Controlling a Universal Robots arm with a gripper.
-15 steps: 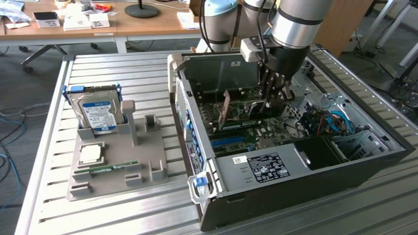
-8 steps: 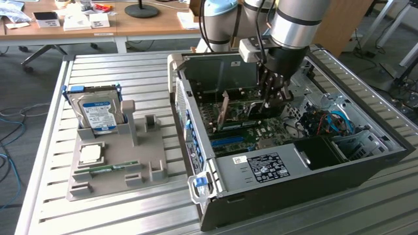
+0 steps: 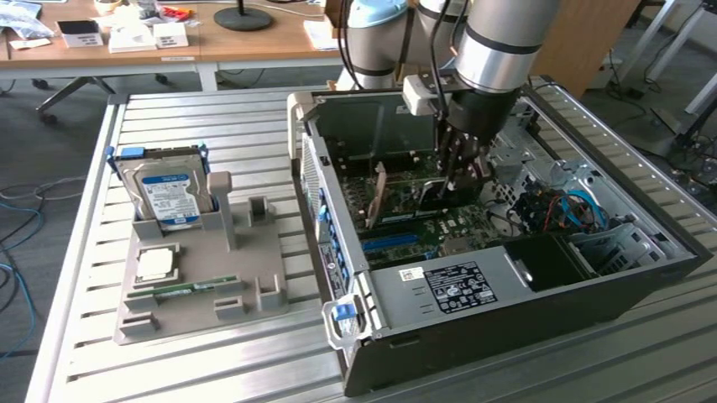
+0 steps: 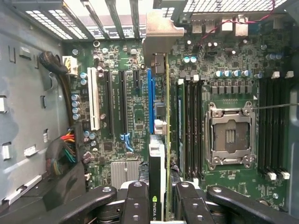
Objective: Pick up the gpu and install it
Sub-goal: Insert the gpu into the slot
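1. In the wrist view the gripper (image 4: pixel 161 207) is nearest. Its black fingers (image 4: pixel 135 200) stand a narrow gap apart, one on each face of the gpu (image 4: pixel 157 158), clamped on the card's near end.
2. The gpu stands on edge, so it shows as a thin green line with a slim dark-and-white side. Its long axis runs straight away from the fingers, along the motherboard (image 4: pixel 126 121) and parallel to the expansion slots.
3. The card lies between a blue slot (image 4: pixel 150 93) just beside one face and a bank of black memory slots (image 4: pixel 191 121) on the other. The processor socket (image 4: pixel 231 135) sits past those. I cannot tell whether the card's lower edge is seated in a slot.
4. At the card's far end, the silver bracket (image 4: pixel 161 28) points at the slotted rear wall of the case.
5. In the exterior view, reading clock directions from the picture's centre, a grey stand (image 3: pixel 196 302) lies at 8 o'clock on the slatted table (image 3: pixel 224 117). The labelled power supply (image 3: pixel 454 287) is at 4 o'clock, inside the open case (image 3: pixel 627 277).
6. A hard drive (image 3: pixel 168 197) stands upright in the stand at 9 o'clock.
7. At 2 o'clock the gripper (image 3: pixel 459 172) reaches down into the case over the motherboard.
8. The arm (image 3: pixel 499 42) rises above it at 1 o'clock, and a wooden desk (image 3: pixel 258 42) lies farther off at 11 o'clock.
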